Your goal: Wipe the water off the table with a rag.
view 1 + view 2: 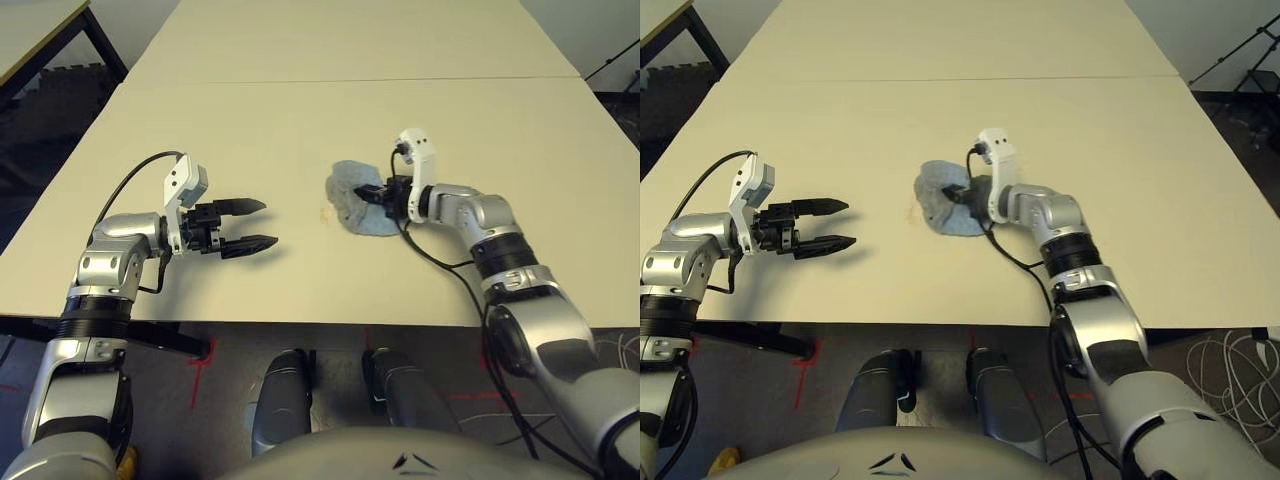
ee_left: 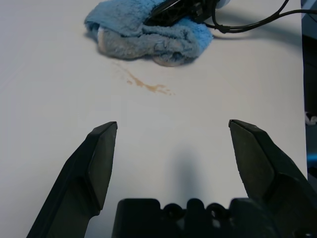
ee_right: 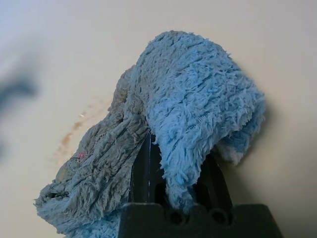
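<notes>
Although the rag (image 1: 354,198) is already down on the table (image 1: 300,290), the wiping looks only partly done to me. The right gripper (image 3: 179,144) has it clenched, a fold of the cloth pinched between its two black fingers, and the rest of it spreads rumpled around them. Just beside the rag, on the side towards the left arm, lies the water (image 2: 148,87) — a thin amber-brown streak with a few small specks, running close up to the cloth's edge. That much is plainly left to clean. How much the rag has soaked up, or whether more lies beneath it, I cannot tell. The left gripper (image 1: 262,228) stands released over the table, well apart, holding nothing. What remains, I'd say, is a short job — a pass or two over that streak, with the cloth kept flat.
</notes>
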{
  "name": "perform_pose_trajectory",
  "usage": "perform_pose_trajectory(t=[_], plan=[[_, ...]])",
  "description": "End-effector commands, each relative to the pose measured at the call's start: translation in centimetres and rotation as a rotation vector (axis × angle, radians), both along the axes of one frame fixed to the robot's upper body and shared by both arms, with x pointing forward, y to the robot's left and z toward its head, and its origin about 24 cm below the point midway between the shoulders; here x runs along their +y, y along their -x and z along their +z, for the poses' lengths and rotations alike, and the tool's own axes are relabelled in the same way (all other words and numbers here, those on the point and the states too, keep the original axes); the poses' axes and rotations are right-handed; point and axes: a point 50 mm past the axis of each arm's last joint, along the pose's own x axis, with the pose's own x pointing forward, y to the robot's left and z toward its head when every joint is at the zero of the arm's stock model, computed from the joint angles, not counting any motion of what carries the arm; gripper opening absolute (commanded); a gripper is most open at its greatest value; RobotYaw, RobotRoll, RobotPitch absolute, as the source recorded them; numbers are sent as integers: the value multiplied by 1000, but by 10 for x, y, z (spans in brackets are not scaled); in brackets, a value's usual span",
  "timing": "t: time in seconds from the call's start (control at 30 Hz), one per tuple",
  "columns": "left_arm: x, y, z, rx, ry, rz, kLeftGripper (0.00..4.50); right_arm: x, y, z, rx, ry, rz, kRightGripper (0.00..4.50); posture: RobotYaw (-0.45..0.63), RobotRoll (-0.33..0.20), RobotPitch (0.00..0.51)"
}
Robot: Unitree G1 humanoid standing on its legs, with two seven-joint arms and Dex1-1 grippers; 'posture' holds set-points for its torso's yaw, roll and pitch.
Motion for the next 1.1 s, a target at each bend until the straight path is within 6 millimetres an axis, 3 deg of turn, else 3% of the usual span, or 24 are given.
perform_pose_trajectory(t=[0.03, 0.23, 0.37, 0.7, 0.93, 1.1], plan=[[-1, -1, -1, 1, -10, -11, 4500, -41, 3, -2, 9, 75, -85, 141, -161, 0, 141], [-1, -3, -2, -1, -12, -14, 4500, -98, 18, 0, 16, 180, -164, 141, -172, 0, 141], [-1, -4, -3, 0, -10, -18, 4500, -121, 27, 4, 19, 192, -219, 141, -172, 0, 141], [-6, -10, -3, -8, -6, -30, 4500, -134, 32, 32, -30, 111, -256, 141, -201, 0, 131], [-6, -12, -3, -13, -4, -29, 4500, -151, 31, 94, -126, -79, -246, 141, -203, 0, 123], [-6, -13, -3, -15, -2, -29, 4500, -168, 34, 110, -146, -39, -270, 140, -205, 0, 115]])
